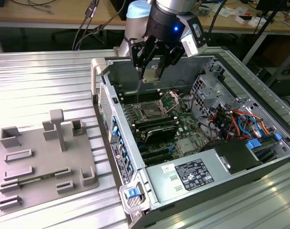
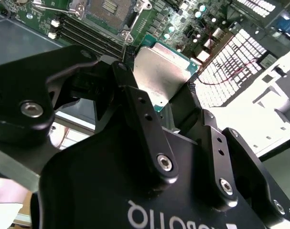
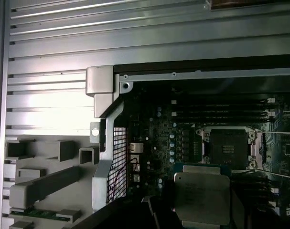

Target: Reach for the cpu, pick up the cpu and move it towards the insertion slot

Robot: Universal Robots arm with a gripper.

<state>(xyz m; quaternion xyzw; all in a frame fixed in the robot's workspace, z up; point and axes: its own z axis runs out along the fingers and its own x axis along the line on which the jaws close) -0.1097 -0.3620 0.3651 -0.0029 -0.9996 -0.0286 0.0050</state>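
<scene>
My gripper (image 1: 151,71) is shut on the cpu (image 1: 150,75), a flat silvery square chip, and holds it in the air above the open computer case. In the second wrist view the cpu (image 2: 164,71) sits between the two black fingers (image 2: 135,102). The insertion slot (image 1: 151,112), a dark square socket in a shiny metal frame, lies on the motherboard below the chip and a little nearer the exterior camera. In the first wrist view the cpu (image 3: 202,195) hangs just beside the insertion slot (image 3: 228,148), not over it. The second wrist view shows the insertion slot (image 2: 109,9) beyond the chip.
A grey plastic tray (image 1: 44,157) with raised blocks lies on the ribbed metal table at the exterior view's left. Long black memory slots (image 1: 156,130) flank the socket. The case wall (image 1: 111,119), a labelled power supply (image 1: 192,174) and coloured cables (image 1: 235,121) surround the board.
</scene>
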